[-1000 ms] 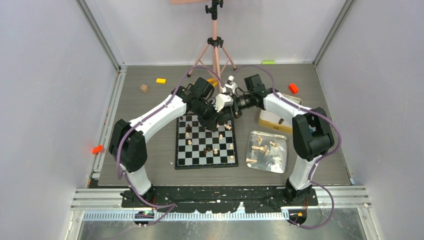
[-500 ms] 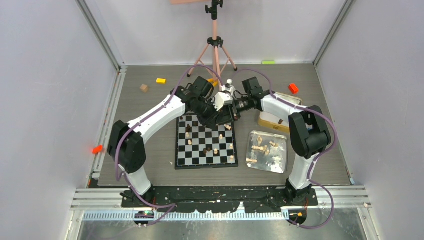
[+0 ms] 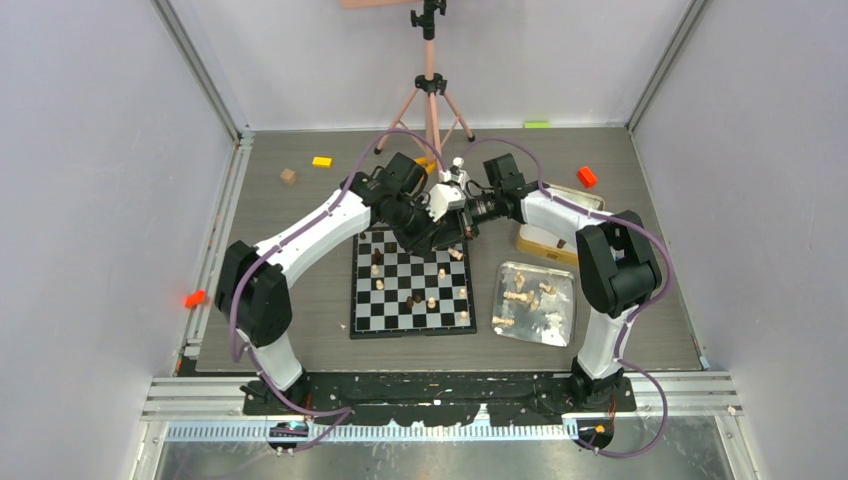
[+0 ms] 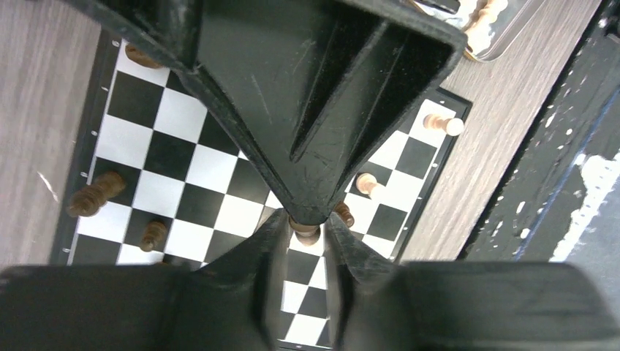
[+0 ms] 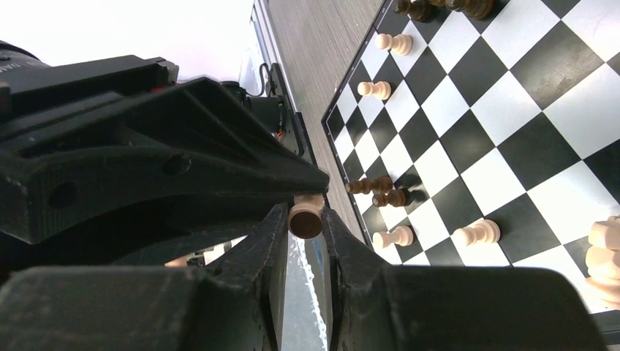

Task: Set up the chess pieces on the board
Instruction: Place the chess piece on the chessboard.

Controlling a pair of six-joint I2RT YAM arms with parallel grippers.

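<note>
- Nearest you, nothing has shifted. The few tan and dark wooden chessmen [image 3: 432,301] on the square black-and-white checkered chessboard [image 3: 392,318], and the light ones in the shiny silver tray [image 3: 565,280] off its right edge, lie as they did a second ago.
- The change is above the board's far edge, toward its far right corner. The right gripper [image 5: 303,223], wide a second ago, has drawn its fingers in around the small light tan wooden chess piece with a round dark base [image 5: 305,218]. Both pads now look to be touching it.
- The left gripper [image 4: 307,245] is starting to open around that same piece, so the right one now holds it in the air — I read this as a hand-over with the release under way.
- The base faces the right wrist camera, and the long axis runs along the right fingers, head away toward the left gripper. It looks tilted well off upright — you'd need it base-down before it meets a square.
</note>
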